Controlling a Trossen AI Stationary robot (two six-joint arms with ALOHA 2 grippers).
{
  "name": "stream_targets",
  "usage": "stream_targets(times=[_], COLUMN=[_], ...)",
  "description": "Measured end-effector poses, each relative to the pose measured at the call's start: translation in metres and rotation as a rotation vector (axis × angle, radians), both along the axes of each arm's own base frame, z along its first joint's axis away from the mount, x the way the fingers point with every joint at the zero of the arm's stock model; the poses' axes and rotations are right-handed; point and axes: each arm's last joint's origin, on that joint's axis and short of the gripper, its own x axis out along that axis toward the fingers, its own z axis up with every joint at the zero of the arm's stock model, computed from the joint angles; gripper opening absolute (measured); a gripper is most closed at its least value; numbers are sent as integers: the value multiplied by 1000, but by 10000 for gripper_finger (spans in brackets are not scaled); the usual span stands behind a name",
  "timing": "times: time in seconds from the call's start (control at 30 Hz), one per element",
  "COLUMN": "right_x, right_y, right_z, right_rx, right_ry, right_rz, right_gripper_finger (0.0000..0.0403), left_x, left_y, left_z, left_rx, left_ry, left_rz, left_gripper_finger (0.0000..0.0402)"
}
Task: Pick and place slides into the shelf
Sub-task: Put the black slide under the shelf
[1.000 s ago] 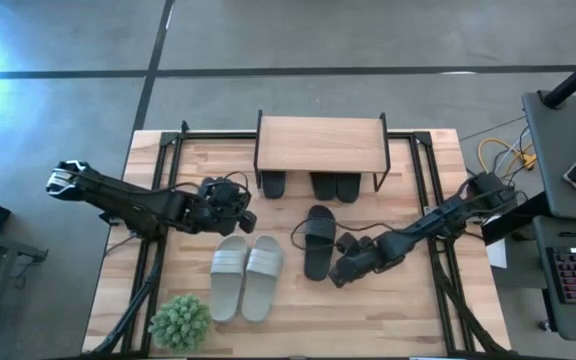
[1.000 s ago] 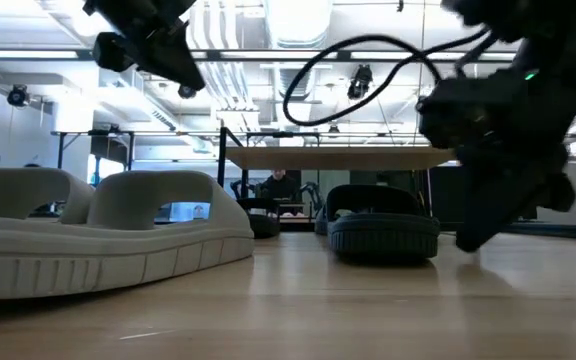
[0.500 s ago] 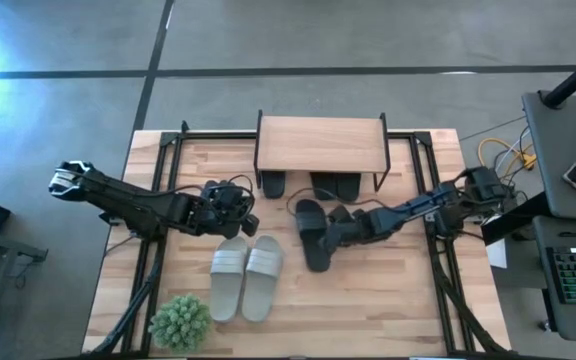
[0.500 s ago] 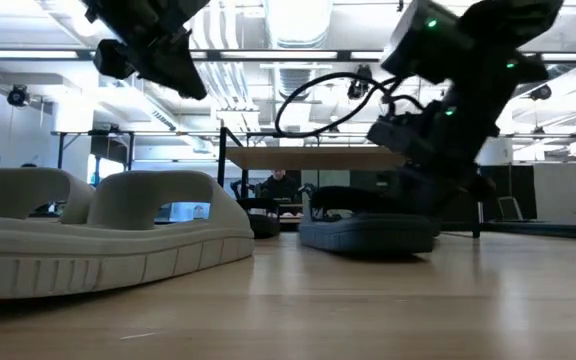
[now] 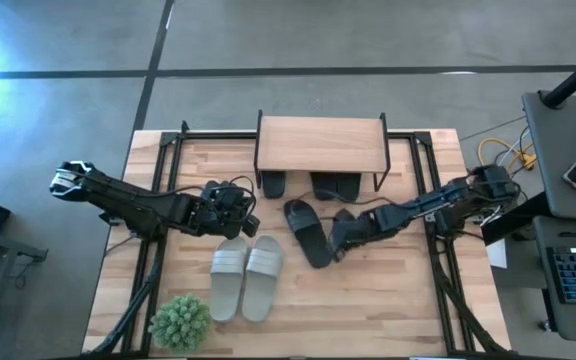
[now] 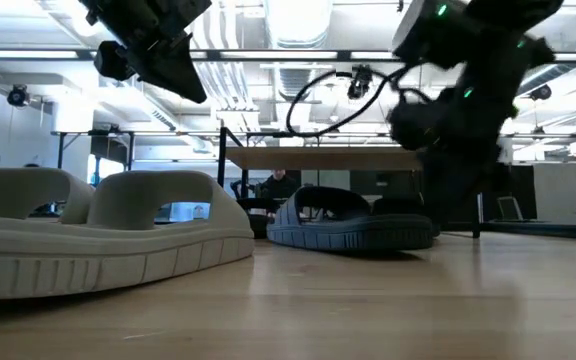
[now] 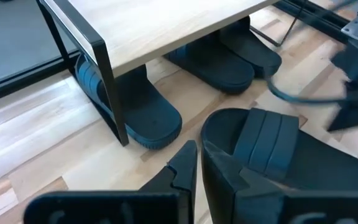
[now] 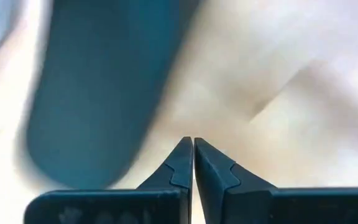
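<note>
Loose black slide at centre frame, both my grippers empty

My right gripper [image 5: 340, 240], fingers pressed together, sits just right of 1 black slide [image 5: 306, 231] lying askew on the worktop [image 5: 368, 300] below the shelf [image 5: 321, 144]. My left gripper [image 5: 236, 205], also pressed together, hovers left of centre above the grey-white pair [image 5: 246, 276]. 3 black slides [image 5: 313, 185] sit under the shelf.

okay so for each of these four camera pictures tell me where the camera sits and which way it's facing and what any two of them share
High view: above the table, facing straight down; both arms, the shelf, the loose black slide.
Low view: at tabletop height, facing level across; pale slides near, arms above.
Left wrist view: on the left arm, facing the shelf; left gripper shut.
Right wrist view: on the right arm, facing down at the table; right gripper shut, empty.
Shared: high, low and left wrist views all show the loose black slide.
</note>
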Motion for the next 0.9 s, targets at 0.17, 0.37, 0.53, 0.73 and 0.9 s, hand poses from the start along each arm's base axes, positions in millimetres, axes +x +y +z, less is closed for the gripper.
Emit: stream_targets(times=[0.17,0.37,0.53,0.73,0.9], right_x=[-2,7,18,26,39], right_y=[24,31,40,53,61], right_z=[0,-2,3,4,-6], right_rx=[83,109,155,180,180], right_ry=[-10,-12,-31,-30,-5], right_rz=[58,51,96,121,147], right_gripper_finger=[8,8,8,8,8], left_x=[0,-1,-1,-1,-1], left_y=[0,0,0,0,0], left_z=[-1,-3,-3,-3,-3], left_rx=[1,1,-4,-10,-15], left_ry=[5,8,9,10,10], left_rz=[0,-1,-5,-10,-14], left_gripper_finger=[8,8,8,8,8])
